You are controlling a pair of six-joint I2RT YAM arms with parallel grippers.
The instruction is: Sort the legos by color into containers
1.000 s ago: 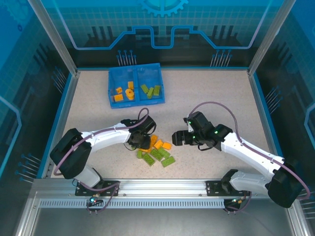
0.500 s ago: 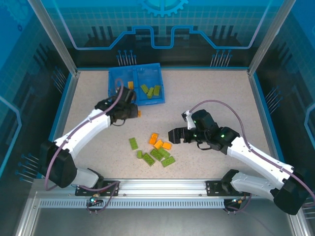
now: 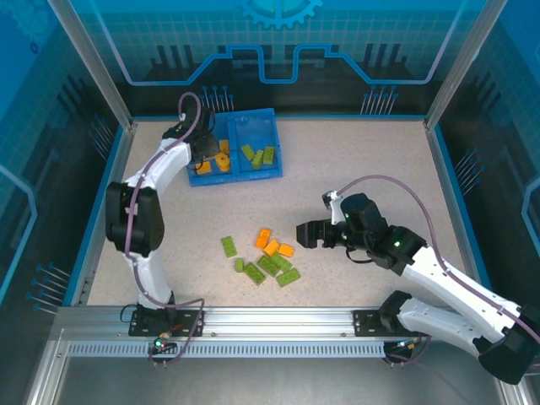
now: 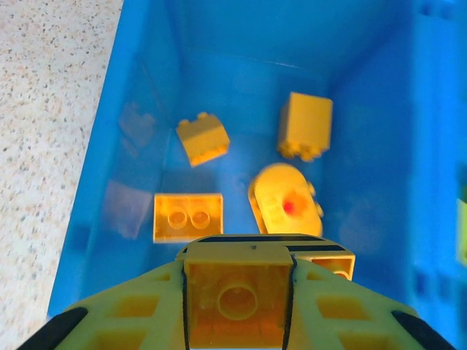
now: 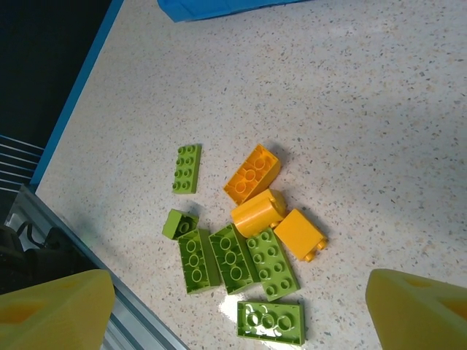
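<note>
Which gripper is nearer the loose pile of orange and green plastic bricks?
Right. The right gripper is just right of the pile; the left gripper is over the blue plastic tray, gripping an orange brick.

Looking down onto a pale, speckled beige surface (image 3: 363,169), bordered by a thin bright-blue strip (image 3: 337,117) along the back and both sides. Noticing a silver aluminium rail (image 3: 278,317) crossing the near edge, and a slotted rail (image 3: 278,348) lying just in front of it. Following two grey metal posts, one (image 3: 89,59) leaning out to the left, the other (image 3: 468,59) to the right, both rising from the back corners. Facing a blue-tinted back panel (image 3: 278,76) carrying a fine grid, a bright angular line and part of a gear (image 3: 278,8) at the top. Glimpsing darker blue panels closing in both sides.
</note>
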